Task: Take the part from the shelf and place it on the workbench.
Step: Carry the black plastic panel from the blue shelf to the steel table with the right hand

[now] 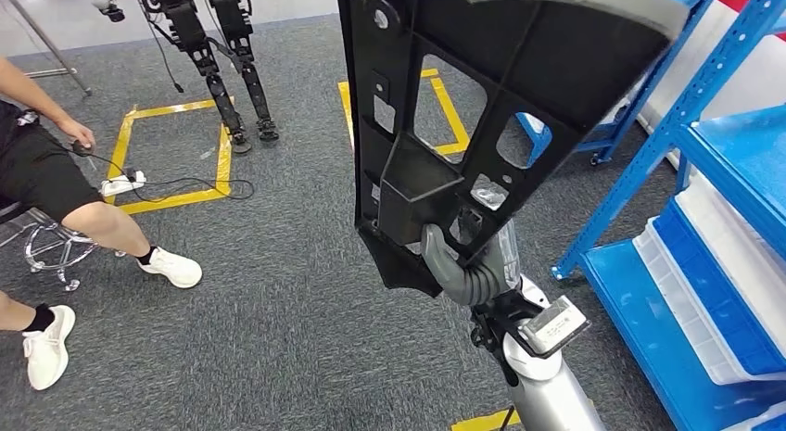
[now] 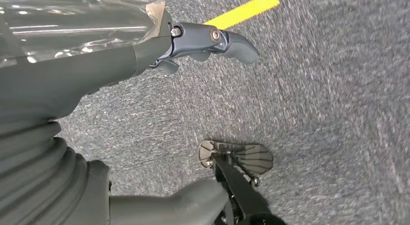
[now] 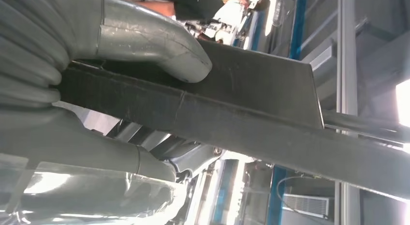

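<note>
Black plastic rises right in front of me: the part (image 1: pixel 482 97), a large flat panel with cut-out windows and a box-shaped pocket moulded near its lower end, stands upright in my right robot hand (image 1: pixel 463 269). I grip it at that lower end, my grey thumb pressed up against the pocket and the rest of the hand wrapped behind the panel's edge. In the right wrist view the thumb (image 3: pixel 154 43) lies flat on the dark face of the part (image 3: pixel 251 104) while the fingers below it curl under the panel, so the hold is closed firmly around the edge. The part is held up in the air over the grey carpet (image 1: pixel 278 338), clear of the shelf.

My left robot hand (image 2: pixel 203 43) hangs low over the carpet (image 2: pixel 329 113). Its dark fingers are stretched out and apart from the thumb, and nothing is in it. A piece of yellow floor tape (image 2: pixel 244 9) lies on the carpet just beyond the fingertips.

To my right stands the blue shelf (image 1: pixel 714 116), with a blue tray (image 1: pixel 723 292) and a white tray (image 1: pixel 686 310) side by side on its low level. Yellow tape squares (image 1: pixel 171 107) are marked on the carpet ahead. A person (image 1: pixel 56 171) in black shorts and white shoes sits on a stool at the left, one hand resting on something small and dark with a cable trailing to a white power strip (image 1: pixel 122 183). Beyond, the dark legs of another robot (image 1: pixel 222 60) stand by a taped square.
</note>
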